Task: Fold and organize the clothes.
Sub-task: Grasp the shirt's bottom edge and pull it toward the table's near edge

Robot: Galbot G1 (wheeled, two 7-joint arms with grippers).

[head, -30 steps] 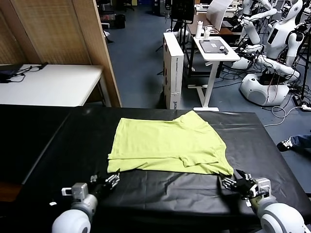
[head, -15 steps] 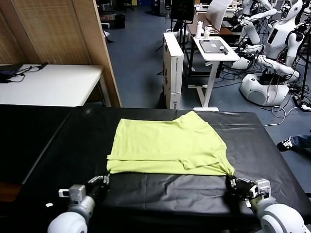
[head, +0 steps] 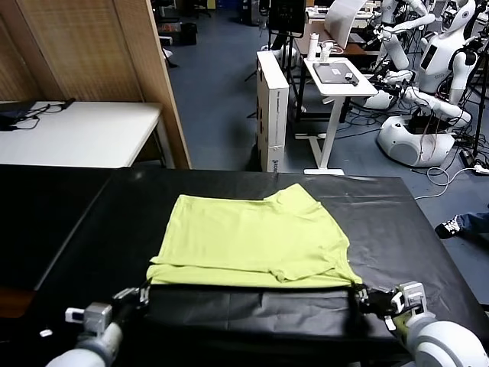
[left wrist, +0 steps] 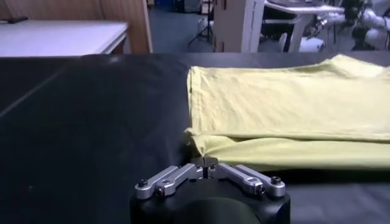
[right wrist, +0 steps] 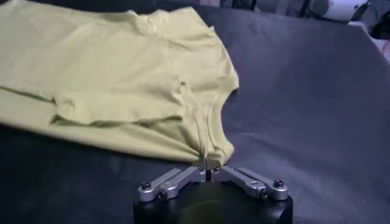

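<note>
At the near edge of the black table cloth, both arms are in play at once. The T-shirt lies flat mid-table, already doubled on itself, its near hem running straight across from roughly eight o'clock to four o'clock of the cloth.

Left gripper, down at seven o'clock: jaws pinched together on the shirt's near-left corner. The left wrist view makes it plain, the gripper meeting in a point with a pucker of yellow-green fabric caught at the tip.

Right gripper, over at five o'clock, mirrors it: clamped on the near-right corner. From the right wrist, the gripper bites the hem just where a sleeve edge folds down, and creases radiate from the pinch.

Why the twin hold? One claw per corner keeps that hem taut and level, so the fabric can travel as a sheet instead of bunching. Low, flat approach angles keep the fingers skimming the cloth, taking only the shirt's edge.

My read: the grasp is made, the fold itself not yet. Next should be drawing the hem straight and releasing both corners at the near edge. Risk? Uneven pull skews the hem, or a thin pinch slips free.
</note>
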